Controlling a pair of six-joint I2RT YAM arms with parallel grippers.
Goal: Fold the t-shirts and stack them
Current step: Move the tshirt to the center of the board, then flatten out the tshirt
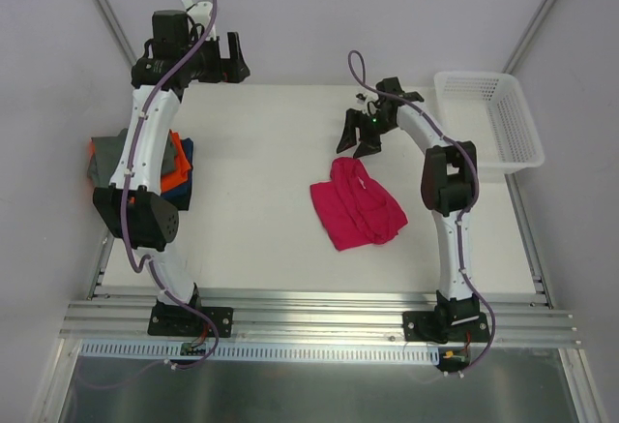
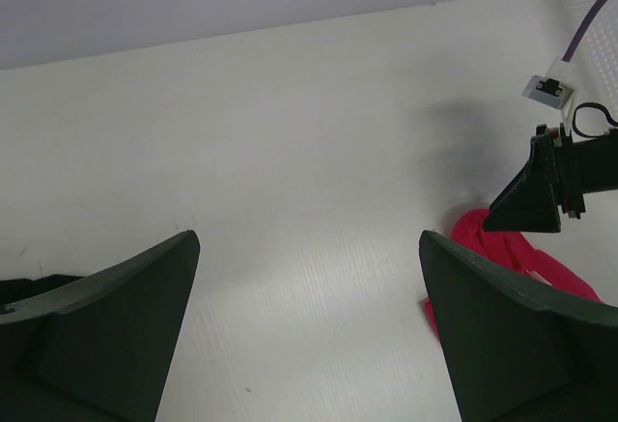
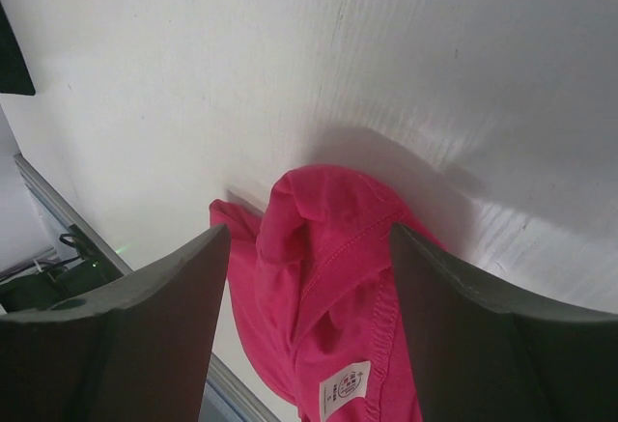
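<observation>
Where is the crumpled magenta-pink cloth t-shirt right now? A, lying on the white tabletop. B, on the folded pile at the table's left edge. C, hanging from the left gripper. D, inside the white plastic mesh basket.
A: the magenta-pink t-shirt lies crumpled on the white tabletop, near the open right gripper.

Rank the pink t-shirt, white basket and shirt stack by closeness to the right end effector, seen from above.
1. Pink t-shirt, just beside the right end effector.
2. White basket, far-right corner.
3. Shirt stack, left edge.

soft magenta cloth t-shirt, matt white table
</observation>
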